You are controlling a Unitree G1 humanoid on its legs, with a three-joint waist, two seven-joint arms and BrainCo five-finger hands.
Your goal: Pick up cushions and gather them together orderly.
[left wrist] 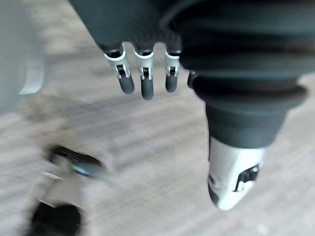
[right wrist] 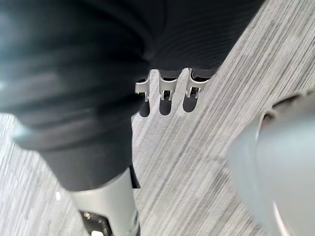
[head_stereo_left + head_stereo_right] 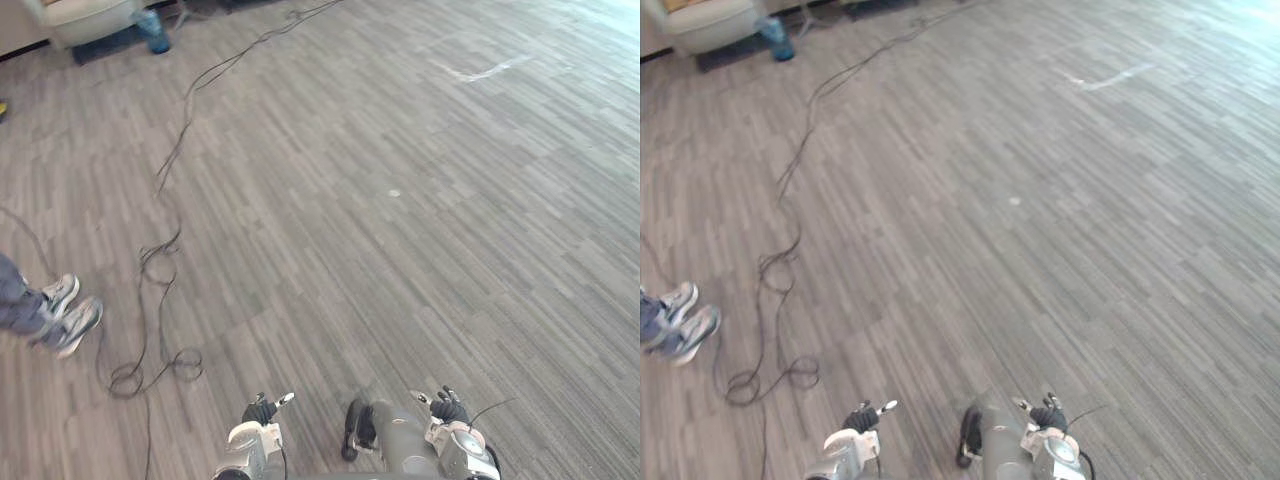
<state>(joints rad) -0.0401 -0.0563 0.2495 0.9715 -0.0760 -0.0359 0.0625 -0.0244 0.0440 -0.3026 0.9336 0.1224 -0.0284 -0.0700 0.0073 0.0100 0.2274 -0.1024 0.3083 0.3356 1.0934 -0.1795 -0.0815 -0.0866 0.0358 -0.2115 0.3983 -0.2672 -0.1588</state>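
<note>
A cream padded piece, either a cushion or a seat [image 3: 88,14], lies at the far left edge of the floor, far from both hands. My left hand [image 3: 260,411] hangs low at the near edge. In its wrist view the fingers [image 1: 142,81] are straight with the thumb [image 1: 231,177] apart, and they hold nothing above the grey floor. My right hand [image 3: 449,408] hangs beside it at the near edge. Its fingers [image 2: 167,93] are straight as well and hold nothing.
A blue bottle [image 3: 152,30] stands by the cream piece. A black cable [image 3: 165,240] runs from the far side across the grey plank floor [image 3: 420,200] and loops at the near left. A person's shoes [image 3: 66,312] stand at the left edge.
</note>
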